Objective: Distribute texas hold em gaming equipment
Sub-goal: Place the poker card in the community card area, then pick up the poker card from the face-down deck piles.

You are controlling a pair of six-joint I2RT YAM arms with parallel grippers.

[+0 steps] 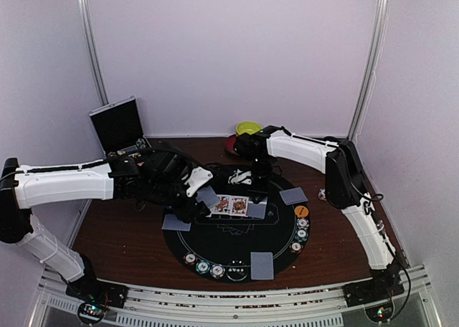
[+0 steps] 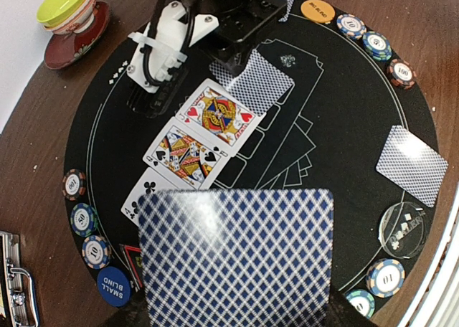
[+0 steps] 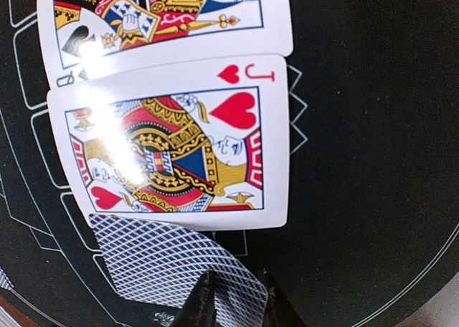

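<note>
A round black poker mat point(image 1: 233, 234) carries the texas hold em gaming equipment. Face-up cards lie in a row: jack of hearts point(image 3: 172, 144), a queen point(image 2: 185, 151) and a club card point(image 2: 147, 191). My left gripper point(image 1: 203, 196) holds a blue-backed card point(image 2: 237, 255), which hides its fingers. My right gripper point(image 3: 240, 305) hovers low at the row's end. Its fingertips point(image 3: 204, 302) stand slightly apart over the corner of a face-down card point(image 3: 168, 269). Striped chips point(image 2: 382, 277), an orange button point(image 2: 316, 11) and a blue small-blind button point(image 2: 113, 285) ring the mat.
More face-down cards lie on the mat point(image 1: 262, 264) and near its edges point(image 1: 292, 195). A yellow-green bowl on a red saucer point(image 2: 68, 15) sits behind the mat. An open black case point(image 1: 118, 126) stands at the back left. A clear dealer disc point(image 2: 401, 228) lies by the chips.
</note>
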